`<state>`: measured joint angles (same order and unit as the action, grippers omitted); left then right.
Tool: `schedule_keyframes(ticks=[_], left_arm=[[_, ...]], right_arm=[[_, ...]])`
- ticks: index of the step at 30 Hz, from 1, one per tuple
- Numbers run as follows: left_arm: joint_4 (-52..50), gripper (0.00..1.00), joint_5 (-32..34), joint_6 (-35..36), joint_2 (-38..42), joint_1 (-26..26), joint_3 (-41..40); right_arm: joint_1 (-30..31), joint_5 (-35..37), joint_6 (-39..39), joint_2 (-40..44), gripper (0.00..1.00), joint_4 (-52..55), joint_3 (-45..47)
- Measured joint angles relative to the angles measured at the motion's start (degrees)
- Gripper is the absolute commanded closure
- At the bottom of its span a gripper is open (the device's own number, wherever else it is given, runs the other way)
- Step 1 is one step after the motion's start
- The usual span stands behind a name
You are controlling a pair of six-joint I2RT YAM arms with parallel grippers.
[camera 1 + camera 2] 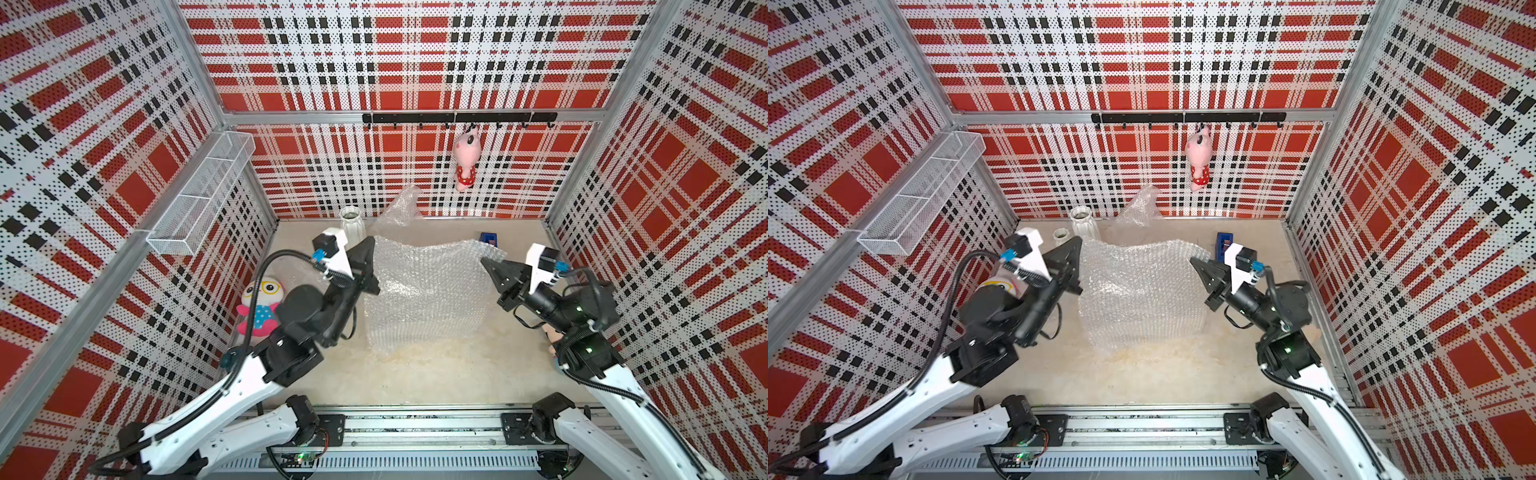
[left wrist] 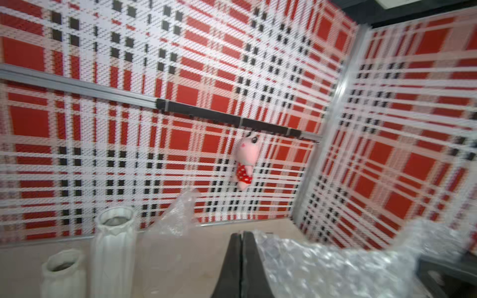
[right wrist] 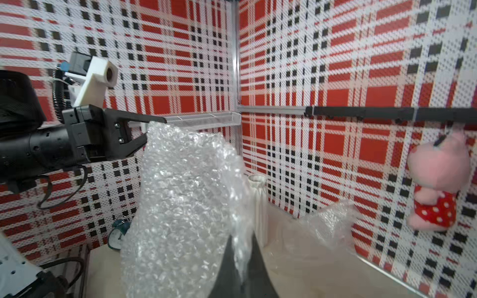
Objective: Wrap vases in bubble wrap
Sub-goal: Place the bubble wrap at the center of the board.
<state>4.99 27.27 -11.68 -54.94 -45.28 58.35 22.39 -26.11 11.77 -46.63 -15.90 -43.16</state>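
**Bubble wrap hanging from two corner pinches, vases standing clear of it**

Both arms are holding one bubble wrap sheet up like a curtain, and its lower edge is hanging clear above the beige tabletop. The left gripper is showing its jaws pressed fully together at the sheet's upper corner. The film between them is too thin to make out, but the corner is standing raised there, so I judge it pinched. The right gripper is closed too, and its wrist view shows film running up between the dark fingers.

The main risk is lying in those small bites. If the arms are pulling apart or swinging fast, a corner is likely to slide out and the slick sheet to collapse. If lowered, the hanging edge could also catch on the tabletop and tug the film free. A sweep toward the back could tip a vase, since both are narrow and upright.

The taller white ribbed vase is standing at the back wall, just behind the left gripper. The short white ribbed vase is sitting beside it. Neither is touching the held sheet or lying between any jaws. No glass vase is showing. A spare bubble wrap sheet is leaning crumpled against the back wall, and the blue tape dispenser is sitting near the right gripper.
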Motion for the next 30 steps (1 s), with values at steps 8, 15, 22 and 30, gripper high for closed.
schedule_keyframes(ticks=[8,15,22,30], left_arm=[[-1.7,1.0,-7.2,-7.7,-19.2,13.9,0.2],[-2.1,0.99,-7.1,-9.2,-38.0,14.1,4.1],[-3.3,0.51,-5.0,-8.8,-49.8,13.0,13.2],[-5.7,0.17,-3.9,-10.2,-49.4,12.8,16.6]], right_arm=[[-0.1,9.2,-0.3,-20.7,1.0,-0.9,-1.6],[-0.5,14.9,-0.2,-37.5,1.0,-6.2,-1.6],[-0.7,20.2,-0.5,-47.8,0.7,-7.7,-5.1],[-0.7,26.8,-2.4,-44.9,0.37,-7.0,-5.8]])
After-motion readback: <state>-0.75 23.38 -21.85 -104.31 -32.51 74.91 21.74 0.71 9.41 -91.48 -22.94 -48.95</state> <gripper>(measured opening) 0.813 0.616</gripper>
